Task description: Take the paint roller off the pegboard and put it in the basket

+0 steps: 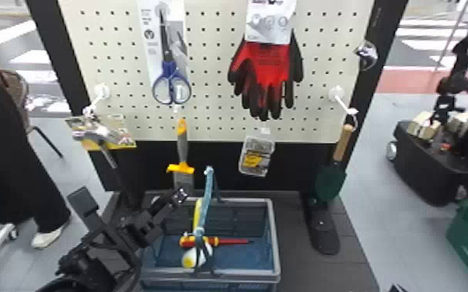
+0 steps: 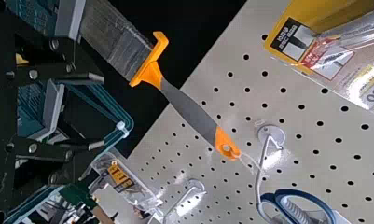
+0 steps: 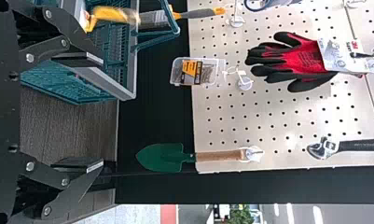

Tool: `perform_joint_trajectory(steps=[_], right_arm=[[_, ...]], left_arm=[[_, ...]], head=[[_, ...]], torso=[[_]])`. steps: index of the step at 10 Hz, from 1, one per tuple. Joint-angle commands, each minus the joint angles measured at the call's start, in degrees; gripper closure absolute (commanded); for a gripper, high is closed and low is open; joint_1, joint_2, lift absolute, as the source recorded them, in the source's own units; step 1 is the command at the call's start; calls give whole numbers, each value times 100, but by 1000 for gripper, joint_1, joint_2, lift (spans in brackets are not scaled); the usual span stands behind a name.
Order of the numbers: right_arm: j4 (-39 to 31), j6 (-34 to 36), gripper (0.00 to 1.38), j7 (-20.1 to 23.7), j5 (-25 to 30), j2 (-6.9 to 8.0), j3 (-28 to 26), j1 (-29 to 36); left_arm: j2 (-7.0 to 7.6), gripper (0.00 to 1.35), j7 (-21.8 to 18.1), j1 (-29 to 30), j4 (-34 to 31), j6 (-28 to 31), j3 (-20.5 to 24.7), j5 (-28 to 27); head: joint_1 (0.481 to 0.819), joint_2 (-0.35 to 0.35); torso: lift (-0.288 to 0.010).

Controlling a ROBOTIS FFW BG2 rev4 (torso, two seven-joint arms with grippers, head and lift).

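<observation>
I see the paint roller (image 1: 190, 257) in the blue basket (image 1: 276, 240), on the dark base (image 1: 293, 233) below the pegboard (image 1: 206, 66). My left end effector (image 1: 132, 196) and right end effector (image 1: 397, 288) are open, empty. Grey floor (image 1: 369, 155) surrounds the base; a green basket (image 1: 464, 237) sits rightward.

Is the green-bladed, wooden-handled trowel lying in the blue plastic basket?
No, the trowel hangs by its handle from a white hook, right of the basket.
</observation>
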Motion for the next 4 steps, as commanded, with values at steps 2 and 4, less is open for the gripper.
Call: perform_joint_trajectory(steps=[2,4], right_arm=[[0,0,498,1,0,-6,0,0],[0,0,498,1,0,2,0,0]], left_arm=[[1,271,-9,0,0,-39,0,8],[1,303,-9,-12,0,-39,0,17]], head=[[549,0],[549,0]], torso=[[-100],[-100]])
